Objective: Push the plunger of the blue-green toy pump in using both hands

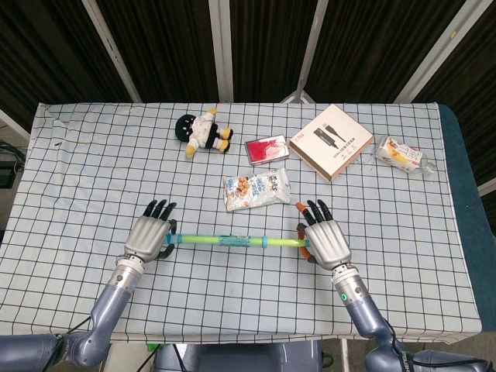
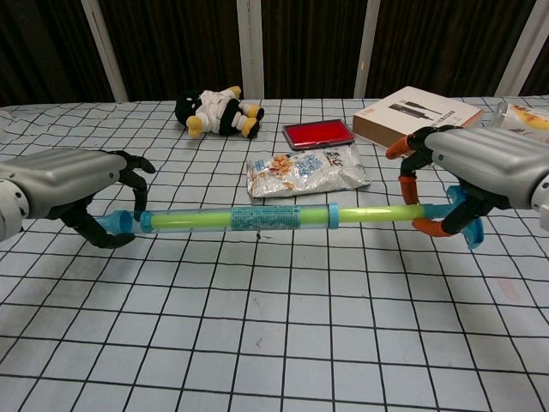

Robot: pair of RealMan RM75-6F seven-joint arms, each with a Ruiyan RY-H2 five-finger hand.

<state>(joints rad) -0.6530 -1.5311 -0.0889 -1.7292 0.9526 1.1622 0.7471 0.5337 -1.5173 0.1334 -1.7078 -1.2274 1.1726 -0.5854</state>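
Toy pump (image 2: 236, 218) held level just above the checked table (image 1: 232, 298), lying left to right between the two hands. Left hand (image 1: 149, 237) curled around the blue nozzle end (image 2: 120, 225), dark fingertips hooked over and under it. Right hand (image 1: 325, 242) wrapped around the blue handle (image 2: 463, 225) at the plunger end, orange fingertips closed about the rod. Yellow-green plunger rod (image 2: 373, 215) shows only as a short stretch between the barrel's blue collar and the right hand; its green fills most of the clear barrel.

Just behind the pump's middle: snack packet (image 1: 256, 189), lying flat. Further back: red case (image 1: 266, 149), and right of it a brown-and-white box (image 1: 330, 141). Plush toy (image 1: 203, 134) on its side, back left. Wrapped packet (image 1: 401, 155) near the far right edge.
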